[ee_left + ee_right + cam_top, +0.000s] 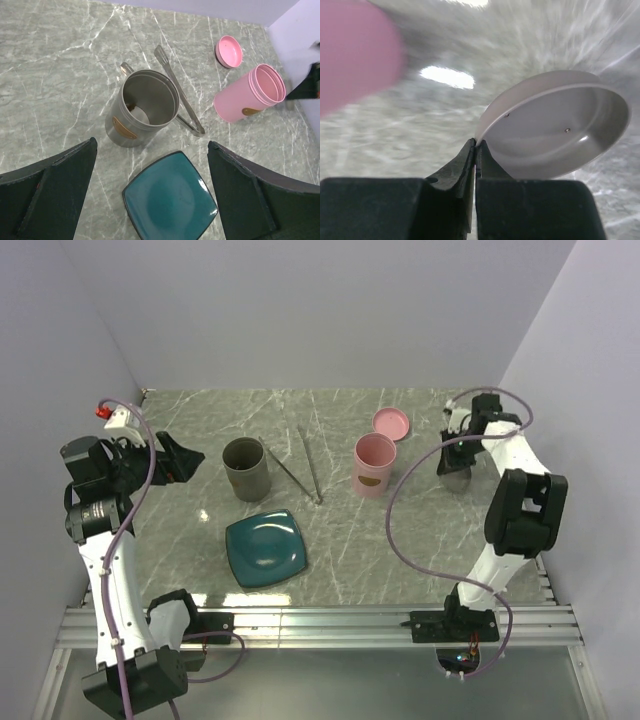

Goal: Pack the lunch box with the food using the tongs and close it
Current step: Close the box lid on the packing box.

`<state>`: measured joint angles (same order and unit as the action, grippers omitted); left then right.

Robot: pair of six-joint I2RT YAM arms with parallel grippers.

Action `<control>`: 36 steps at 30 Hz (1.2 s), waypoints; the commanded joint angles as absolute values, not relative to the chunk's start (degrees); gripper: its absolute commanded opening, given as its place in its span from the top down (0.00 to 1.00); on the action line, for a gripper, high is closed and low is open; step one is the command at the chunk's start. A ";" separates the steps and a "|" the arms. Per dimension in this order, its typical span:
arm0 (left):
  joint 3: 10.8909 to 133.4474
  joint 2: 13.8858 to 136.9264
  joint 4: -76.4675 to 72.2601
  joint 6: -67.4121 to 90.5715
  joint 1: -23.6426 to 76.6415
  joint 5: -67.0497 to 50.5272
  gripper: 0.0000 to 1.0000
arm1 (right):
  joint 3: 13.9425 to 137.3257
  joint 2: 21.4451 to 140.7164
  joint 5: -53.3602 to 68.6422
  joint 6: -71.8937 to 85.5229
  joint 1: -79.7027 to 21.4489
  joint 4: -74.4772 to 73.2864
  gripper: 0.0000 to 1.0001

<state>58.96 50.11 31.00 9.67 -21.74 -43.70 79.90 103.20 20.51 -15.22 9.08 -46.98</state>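
Your right pincer (476, 145) is pinched tight, its tips meeting on the near rim of the grey lid (555, 125). The lid hangs tilted over the bench (400, 540) at the far right. A hold on the thin edge suits carrying the lid, though it may swivel.

Your left pincer (151, 145) is spread wide and holds nothing. It hangs high on the left, where its camera looks down on the work.

Nearest you lies the teal plate (266, 550), with nothing on it. Beyond it the grey tin (246, 468) stands upright and uncovered, and a small brown piece (131, 106) shows inside. No other food shows in any view.

The tongs (309, 470) lie flat between the grey tin and the open pink tin (374, 466), in nobody's grip. Farthest back, the pink lid (391, 423) rests on the bench.

By this layout, capping the grey tin looks like the step in hand.
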 commanded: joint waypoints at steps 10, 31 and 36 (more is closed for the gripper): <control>59.76 43.68 23.11 14.68 -21.97 -49.65 0.01 | 103.62 86.40 47.26 -15.73 11.43 -64.42 1.00; 43.61 25.85 -15.63 44.82 -21.89 -67.94 0.01 | 91.14 80.59 88.77 26.88 -10.97 -19.45 1.00; 39.82 22.77 -20.13 40.53 -20.92 -67.50 0.02 | 91.84 83.57 92.45 25.95 -19.76 -20.55 1.00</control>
<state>40.18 24.23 -11.88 40.93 -21.43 -66.17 90.19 83.83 83.22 22.04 -17.02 -26.96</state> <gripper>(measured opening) 0.983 0.018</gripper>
